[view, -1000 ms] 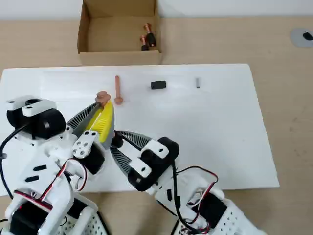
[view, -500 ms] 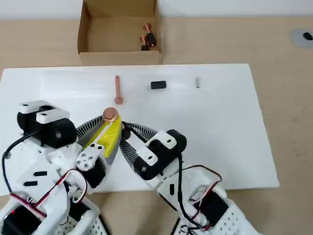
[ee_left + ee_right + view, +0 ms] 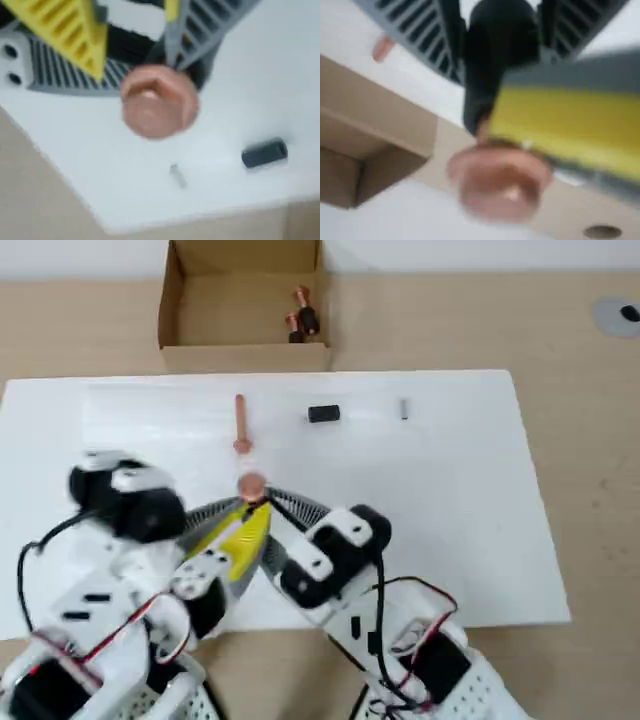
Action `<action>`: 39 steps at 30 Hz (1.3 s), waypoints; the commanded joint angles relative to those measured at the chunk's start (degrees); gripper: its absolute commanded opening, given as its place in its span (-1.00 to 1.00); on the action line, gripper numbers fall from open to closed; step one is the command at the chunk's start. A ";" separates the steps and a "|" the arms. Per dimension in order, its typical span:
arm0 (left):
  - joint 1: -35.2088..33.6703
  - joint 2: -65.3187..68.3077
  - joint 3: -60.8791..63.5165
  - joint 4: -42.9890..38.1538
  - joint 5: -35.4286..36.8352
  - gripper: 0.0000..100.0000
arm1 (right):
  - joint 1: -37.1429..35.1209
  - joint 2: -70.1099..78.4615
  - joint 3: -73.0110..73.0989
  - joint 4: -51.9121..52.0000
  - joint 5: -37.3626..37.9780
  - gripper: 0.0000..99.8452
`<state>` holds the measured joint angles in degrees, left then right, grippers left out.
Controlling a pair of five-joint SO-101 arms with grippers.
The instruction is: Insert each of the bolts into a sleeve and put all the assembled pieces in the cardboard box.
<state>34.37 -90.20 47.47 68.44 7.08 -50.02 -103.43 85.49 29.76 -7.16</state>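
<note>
We are observing the left gripper (image 3: 137, 67) open around a bolt (image 3: 159, 102) over the white mat (image 3: 450, 500), against the black sleeve (image 3: 495, 75) that the right gripper (image 3: 501, 30) is pinching. A loose bolt (image 3: 241, 425) and loose sleeve (image 3: 323, 414) are lying near the cardboard box (image 3: 175, 300), which is holding two assembled pieces (image 3: 300, 320)

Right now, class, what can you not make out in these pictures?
1. Whether the bolt is inside the sleeve: high view, the left gripper covers the joint; both wrist views blurred.
2. What the grey sliver is: high view, too small.
3. The dark round thing: high view, cut off by the frame's edge.
</note>
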 commanded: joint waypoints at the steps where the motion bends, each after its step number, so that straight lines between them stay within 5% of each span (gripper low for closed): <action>1: 0.70 0.04 -1.67 1.32 -0.53 -0.77 | 0.48 -5.58 -4.09 -1.67 -0.35 -0.98; 13: -8.88 0.40 -9.85 7.56 -4.57 -0.72 | 0.84 -5.58 -4.26 -1.76 -0.35 -0.98; 19: -9.93 0.40 -13.89 13.19 -4.57 -0.73 | 7.43 -0.48 -4.79 -8.35 -0.09 -0.98; 27: -25.14 1.01 -13.10 12.04 -10.81 -0.73 | 14.11 31.43 -24.75 -18.64 -0.26 -0.98; 39: -35.87 10.33 -11.60 8.62 -23.74 -0.73 | 24.22 86.99 -70.46 -23.21 -0.35 -0.98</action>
<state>0.09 -81.05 36.22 78.37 -14.64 -28.31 -27.38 29.41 8.92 -7.08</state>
